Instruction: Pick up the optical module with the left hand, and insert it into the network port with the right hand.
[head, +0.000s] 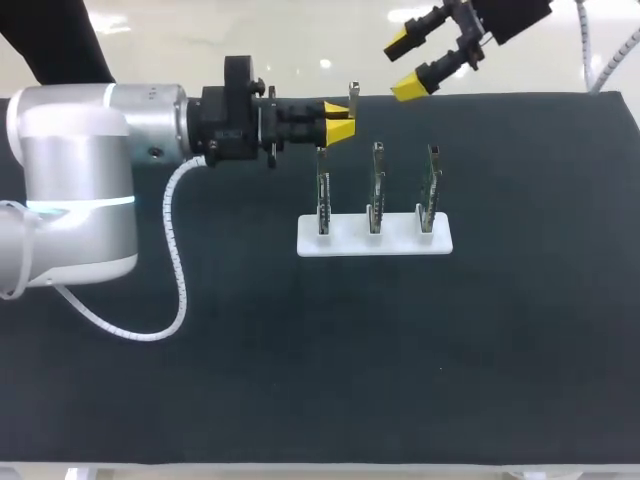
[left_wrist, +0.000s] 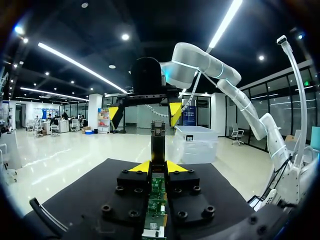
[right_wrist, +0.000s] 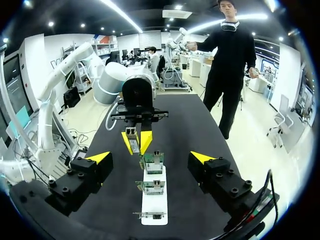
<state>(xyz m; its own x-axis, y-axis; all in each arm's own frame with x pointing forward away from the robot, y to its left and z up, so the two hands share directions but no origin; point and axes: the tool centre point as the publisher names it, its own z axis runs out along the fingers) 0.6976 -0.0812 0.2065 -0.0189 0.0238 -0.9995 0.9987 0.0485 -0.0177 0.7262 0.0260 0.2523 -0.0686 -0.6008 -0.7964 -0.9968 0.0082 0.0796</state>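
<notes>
The optical module (head: 352, 100), a slim metal piece, sticks out from between the yellow tips of my left gripper (head: 340, 120), which is shut on it just above the leftmost card. In the left wrist view the module (left_wrist: 158, 137) stands upright between the fingers of that gripper (left_wrist: 158, 166). Three upright green network port cards (head: 377, 185) stand in a white base (head: 345, 243). My right gripper (head: 415, 65) hangs open high above the table. In the right wrist view it (right_wrist: 151, 157) is wide open above the cards (right_wrist: 152, 161), facing the held module (right_wrist: 131, 140).
The black table mat (head: 300, 380) stretches wide in front of the white base. A white cable (head: 175, 290) loops from my left arm over the mat at the left.
</notes>
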